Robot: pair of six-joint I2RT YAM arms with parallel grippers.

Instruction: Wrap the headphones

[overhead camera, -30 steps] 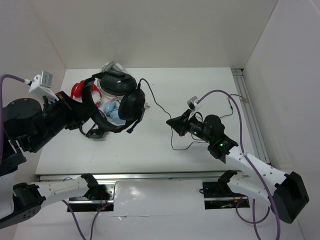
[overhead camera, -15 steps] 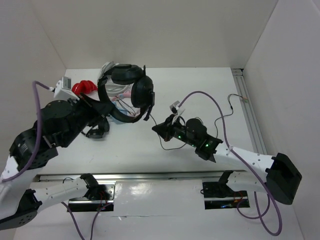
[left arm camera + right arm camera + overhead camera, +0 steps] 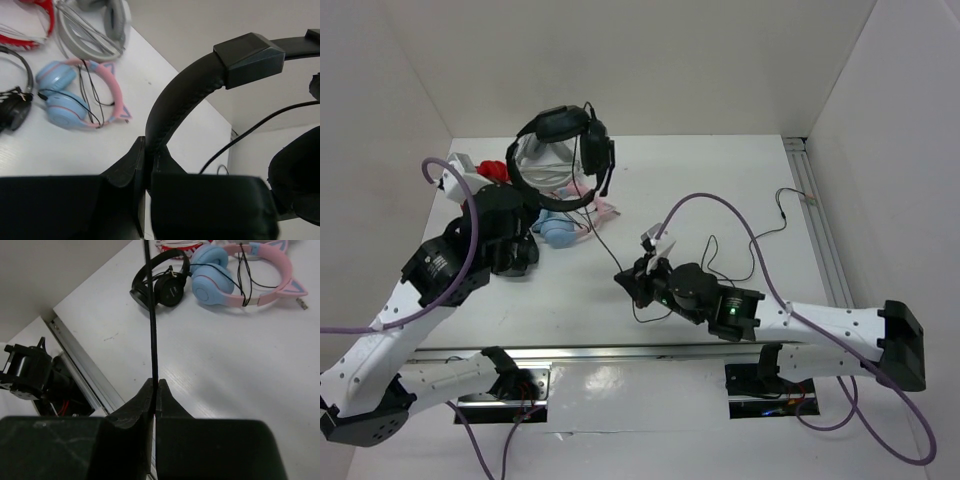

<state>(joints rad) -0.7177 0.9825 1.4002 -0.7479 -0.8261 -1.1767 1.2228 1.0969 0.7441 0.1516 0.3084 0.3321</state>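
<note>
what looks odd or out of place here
Nothing is damaged or spilled. The headphones are off the table, held by the band in the left fingers, and their cable runs taut to the shut right fingers. A thin black cord lies draped across the pink-and-blue pair.

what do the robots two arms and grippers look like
Both arms have white tubular links with black joint housings. A purple cable loops along the left arm, another along the right arm, which shows a small green light. The left gripper and right gripper have black wedge-shaped fingers.
</note>
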